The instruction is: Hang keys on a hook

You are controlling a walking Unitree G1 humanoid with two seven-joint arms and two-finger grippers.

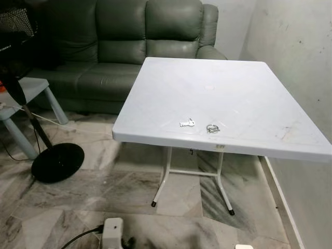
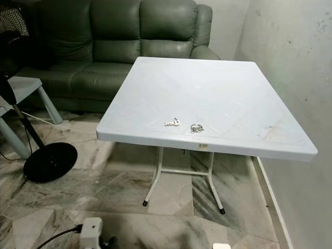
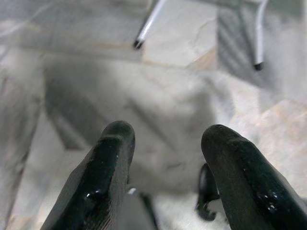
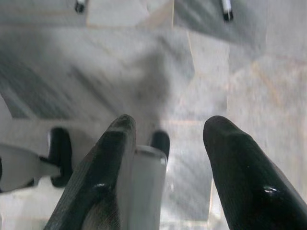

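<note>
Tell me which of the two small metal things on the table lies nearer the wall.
The ring-shaped one. It lies on the wall side of the table; the flat silver key sits beside it, toward the fan.

One white table [image 1: 233, 93] on two visible leg frames. Two small metal items on it: one silver key [image 1: 187, 123] and one key ring [image 1: 213, 128], just beside each other, well above and ahead of both grippers. One green sofa [image 1: 129, 46] behind. One black fan stand [image 1: 57, 162] and one pale stool [image 1: 36, 91] off toward the left gripper's side. Two grippers: left gripper [image 3: 165, 143] and right gripper [image 4: 168, 136], two black fingers apiece, spread apart, over the marble floor [image 1: 104, 192].
</note>
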